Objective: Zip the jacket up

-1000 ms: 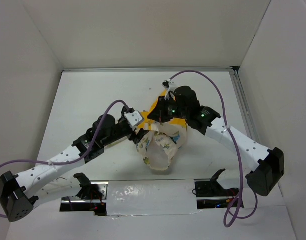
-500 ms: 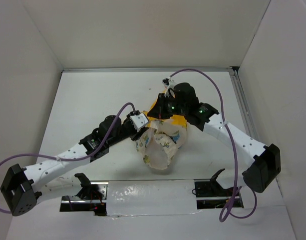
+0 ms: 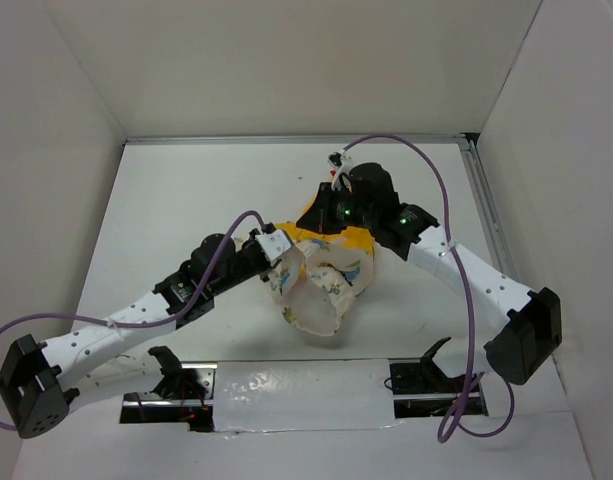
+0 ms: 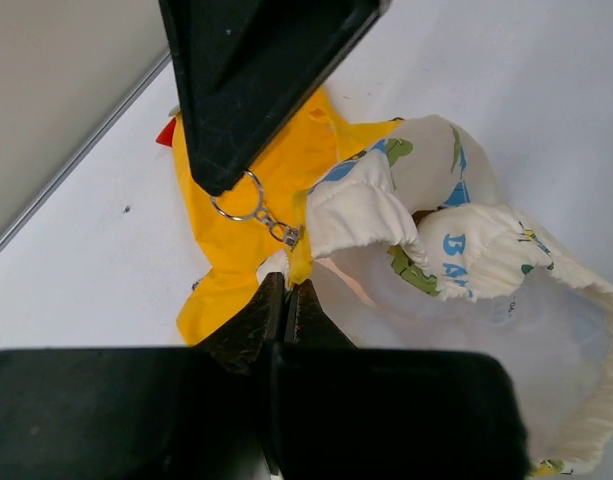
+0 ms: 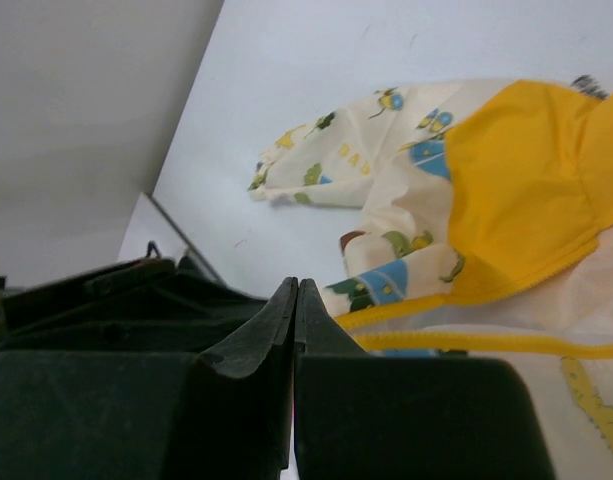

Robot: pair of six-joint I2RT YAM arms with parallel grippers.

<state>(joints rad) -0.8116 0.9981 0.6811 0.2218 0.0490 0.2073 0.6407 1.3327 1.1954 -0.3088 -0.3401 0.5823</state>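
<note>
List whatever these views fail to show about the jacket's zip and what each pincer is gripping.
1. How far the zip is closed: it is too small to see in the top view, and the left pincer covers that part of the jacket.
2. Hold of the right pincer: the right wrist view shows shut fingers but not the key ring at their tips.
3. Fabric in the left pincer: its own fingers hide how much, left wrist view.

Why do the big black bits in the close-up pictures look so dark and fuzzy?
Left wrist view: that is the left claw, too close to the lens to be sharp; the jacket beyond is crisp. Right wrist view: same for the right claw. Top view: even light, soft shadows.
</note>
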